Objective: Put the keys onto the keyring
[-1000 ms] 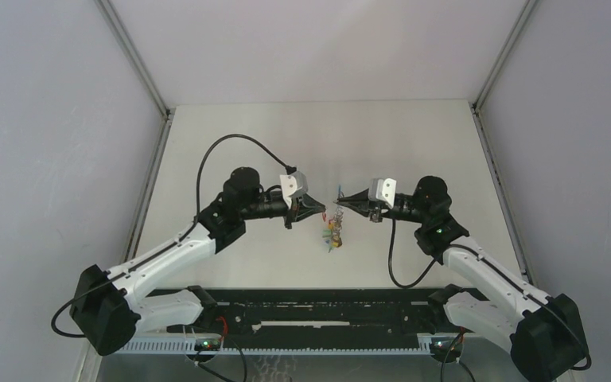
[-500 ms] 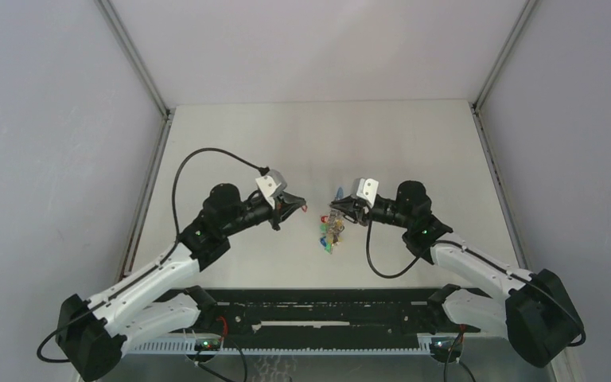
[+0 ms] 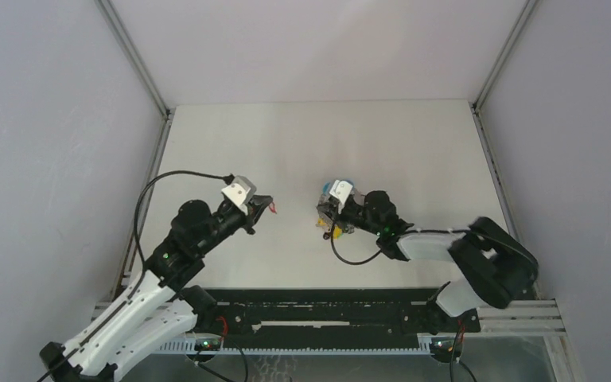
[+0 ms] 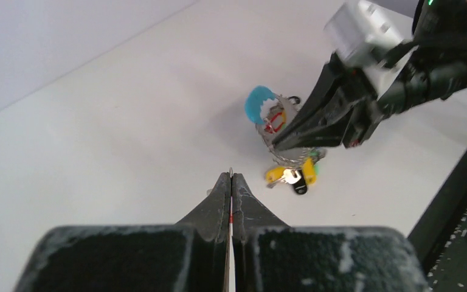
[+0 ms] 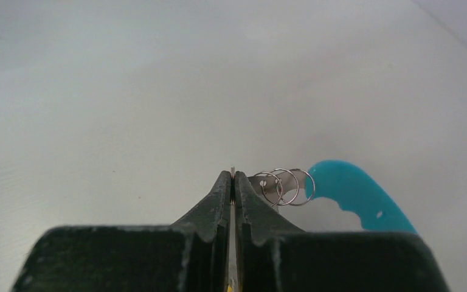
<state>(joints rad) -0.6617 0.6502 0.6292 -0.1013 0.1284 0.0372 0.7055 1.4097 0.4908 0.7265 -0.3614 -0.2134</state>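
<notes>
My left gripper (image 3: pixel 268 204) is shut on the red-tagged key (image 3: pixel 274 210), whose red tag pokes out past the tips. In the left wrist view the gripper (image 4: pixel 231 177) is closed on a thin sliver with a red spot (image 4: pixel 230 218), and a small wire loop shows at the tips. My right gripper (image 3: pixel 324 215) is shut on the keyring (image 3: pixel 336 225), low at the table. In the left wrist view the keyring (image 4: pixel 278 121) shows its light-blue band (image 4: pixel 257 103) and yellow tags (image 4: pixel 275 175). In the right wrist view the gripper (image 5: pixel 233 176) pinches a thin metal edge beside small wire rings (image 5: pixel 287 186) and the blue band (image 5: pixel 352 193). The two grippers are a hand-width apart.
The white table (image 3: pixel 318 143) is walled by grey panels on three sides. A black rail (image 3: pixel 326 306) with the arm bases runs along the near edge. The right arm (image 3: pixel 477 259) is folded low at the near right.
Both arms have moved left. The left gripper moved left with the red key. The right gripper moved left and down, bringing the keyring to the table.
</notes>
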